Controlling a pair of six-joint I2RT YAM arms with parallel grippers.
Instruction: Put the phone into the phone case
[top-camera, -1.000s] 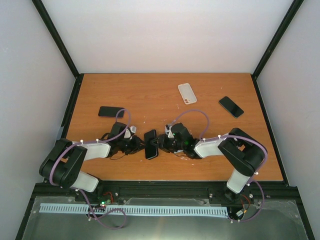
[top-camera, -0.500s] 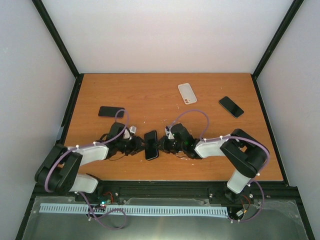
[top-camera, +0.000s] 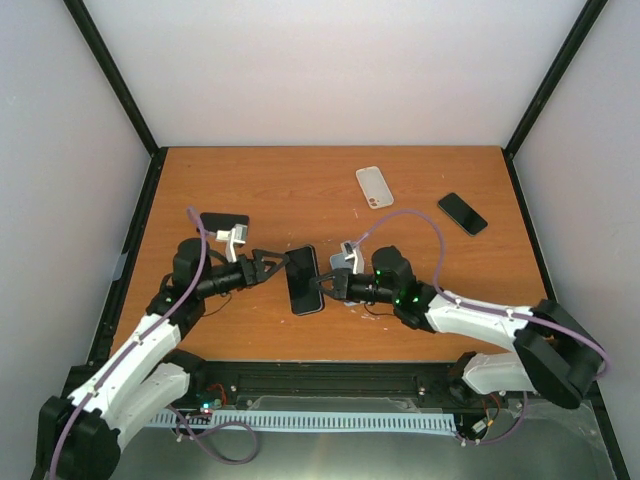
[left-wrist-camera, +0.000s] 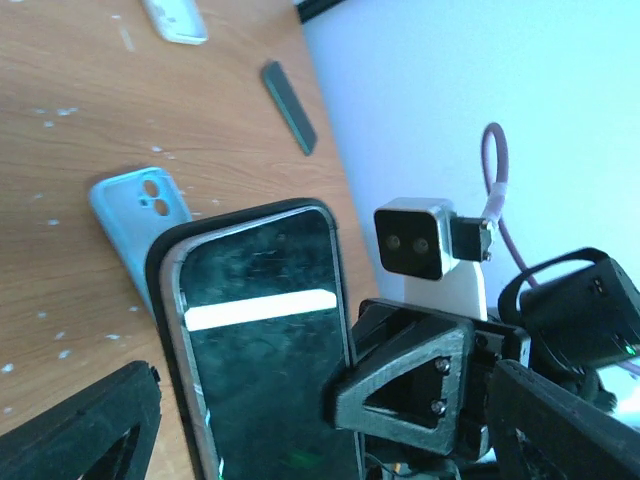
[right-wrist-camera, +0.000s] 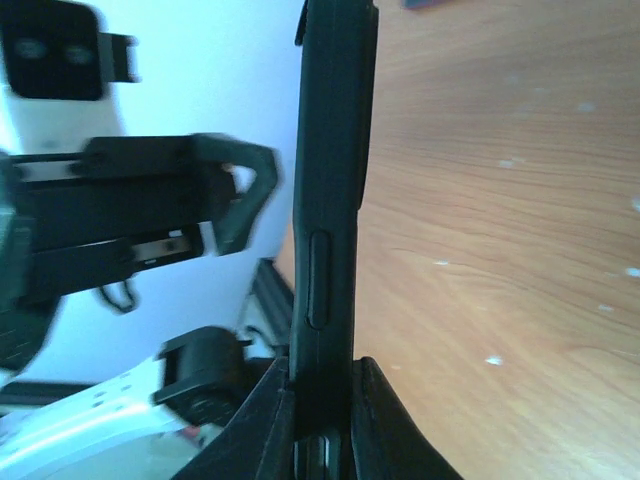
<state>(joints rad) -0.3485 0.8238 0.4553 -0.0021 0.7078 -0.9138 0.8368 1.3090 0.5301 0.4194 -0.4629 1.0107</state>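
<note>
The right gripper (top-camera: 326, 288) is clenched on one long edge of the phone (top-camera: 303, 278), which sits in a black case (left-wrist-camera: 157, 285) and is held off the table (top-camera: 300, 190). The left gripper (top-camera: 272, 264) hangs with its fingers spread, just beside the opposite edge.

From above, the left wrist camera (top-camera: 236, 238) covered the right end of a black phone (top-camera: 212, 222) at middle left. We could not tell whether the left gripper (top-camera: 277, 267) touched the phone (top-camera: 304, 280) at the centre. In the left wrist view that phone ran off the bottom edge and hid the lower right part of the light blue phone case (left-wrist-camera: 130, 220). The white case (left-wrist-camera: 175, 18) was cut by the top edge. In the right wrist view the phone's upper end left the frame, and the left gripper's fingers (right-wrist-camera: 240, 190) looked blurred at the left.
</note>
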